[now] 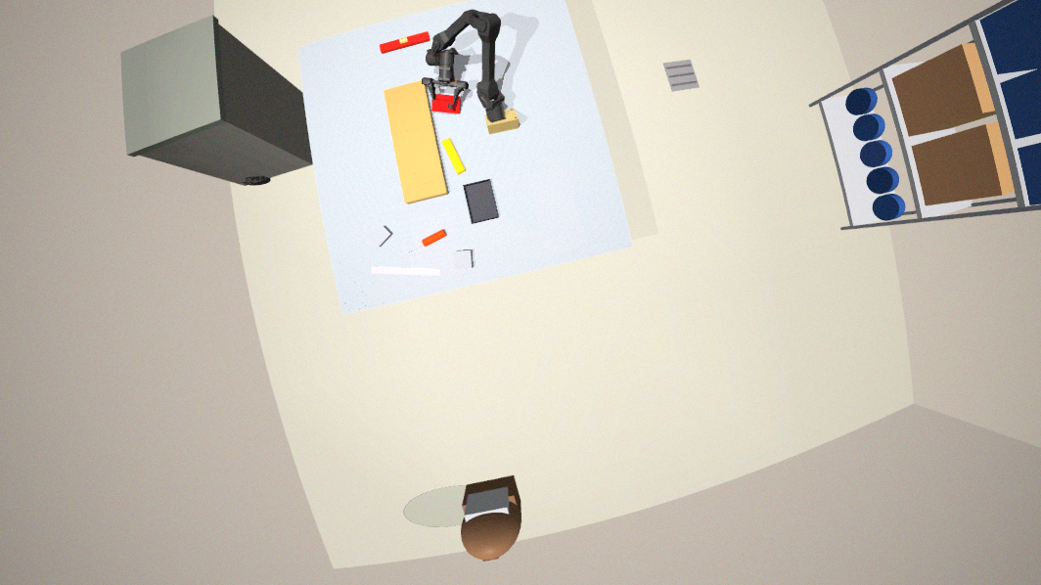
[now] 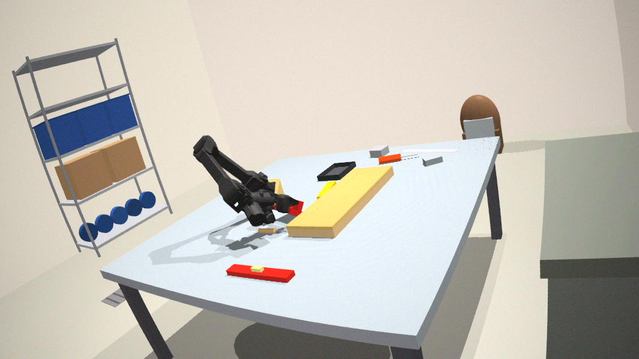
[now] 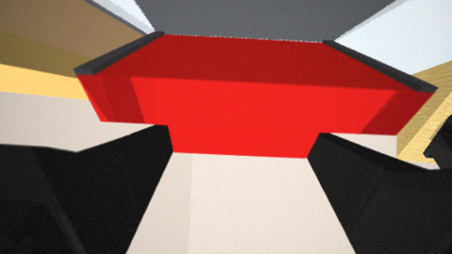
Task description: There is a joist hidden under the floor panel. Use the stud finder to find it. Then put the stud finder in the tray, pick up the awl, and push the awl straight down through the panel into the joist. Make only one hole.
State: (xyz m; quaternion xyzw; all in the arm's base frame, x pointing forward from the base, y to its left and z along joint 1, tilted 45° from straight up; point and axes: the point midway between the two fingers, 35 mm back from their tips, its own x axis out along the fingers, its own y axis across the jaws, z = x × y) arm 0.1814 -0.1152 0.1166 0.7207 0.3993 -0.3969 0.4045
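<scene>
My gripper (image 1: 445, 101) (image 2: 293, 206) (image 3: 240, 128) is shut on the red stud finder (image 1: 447, 105) (image 2: 296, 207) (image 3: 264, 112), with a fingertip at each side of its narrow part. The stud finder is beside the far end of the yellow floor panel (image 1: 415, 144) (image 2: 340, 202) (image 3: 38, 82); its exact height over the table is hard to tell. A wooden-handled tool (image 2: 267, 230), seemingly the awl, lies under the arm by the panel's end. The dark tray (image 1: 481, 202) (image 2: 336, 171) looks empty. The joist is partly hidden.
A yellow bar (image 1: 453, 155) (image 2: 327, 190) lies beside the panel. A red level (image 1: 404, 42) (image 2: 260, 273) lies behind the arm. An orange-handled tool (image 1: 433, 238) (image 2: 389, 159), a white strip (image 1: 405, 270) and grey brackets (image 1: 464, 258) (image 2: 432, 161) lie past the panel.
</scene>
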